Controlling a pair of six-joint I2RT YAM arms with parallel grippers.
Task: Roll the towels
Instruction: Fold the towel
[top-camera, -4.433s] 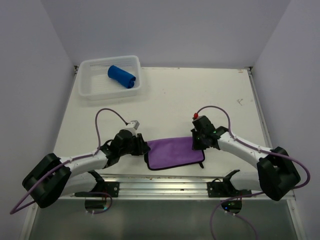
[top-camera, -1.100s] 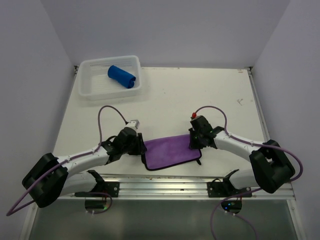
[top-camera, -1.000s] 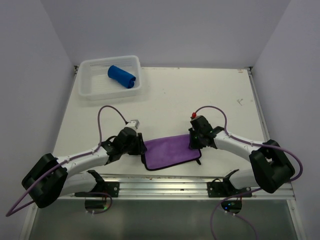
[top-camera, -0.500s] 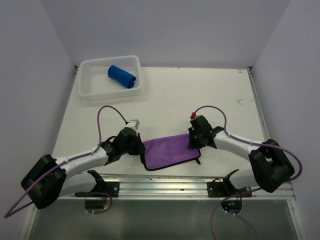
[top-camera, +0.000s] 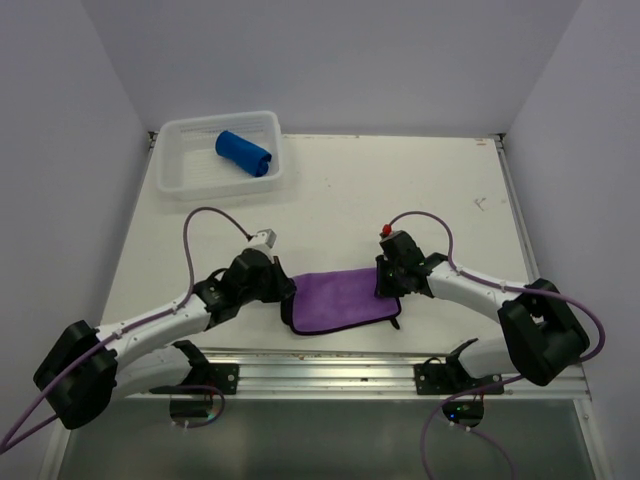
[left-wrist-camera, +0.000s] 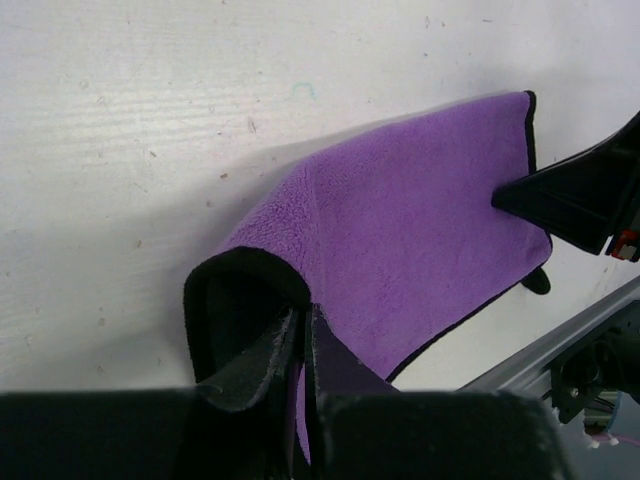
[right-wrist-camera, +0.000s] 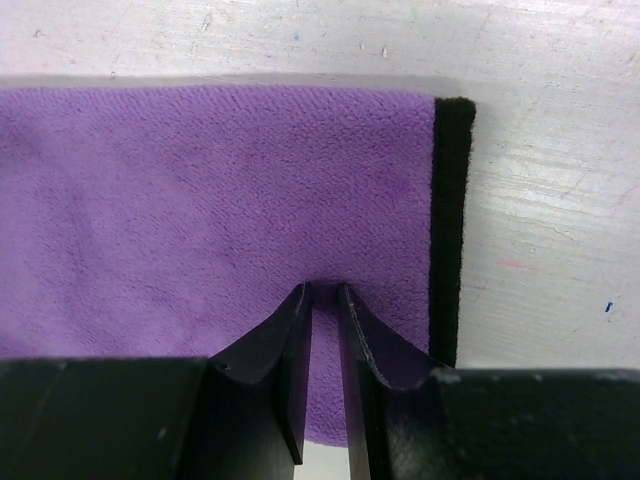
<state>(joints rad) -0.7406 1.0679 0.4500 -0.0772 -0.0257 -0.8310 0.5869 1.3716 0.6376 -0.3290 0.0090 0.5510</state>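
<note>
The white desk (top-camera: 400, 190) has pale walls (top-camera: 330, 60) around it. The left gripper (left-wrist-camera: 300, 335) is closed on the purple towel's (top-camera: 340, 298) lifted edge. The right gripper's (right-wrist-camera: 322, 292) tips sit on the other end, and I cannot tell if it grips.

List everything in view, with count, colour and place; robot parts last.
purple towel: one, light purple with dark edge, on the table between the grippers, left end lifted
blue towel: one, royal blue, rolled, in the basket
basket: one, white, table's far left corner
table: one, white, under everything
cables: two, purple, looping from the arms
arms: two, white and black, reaching in from the near edge
left gripper: one, black, shut on the purple towel's left edge
right gripper: one, black, tips on the towel's right end
</note>
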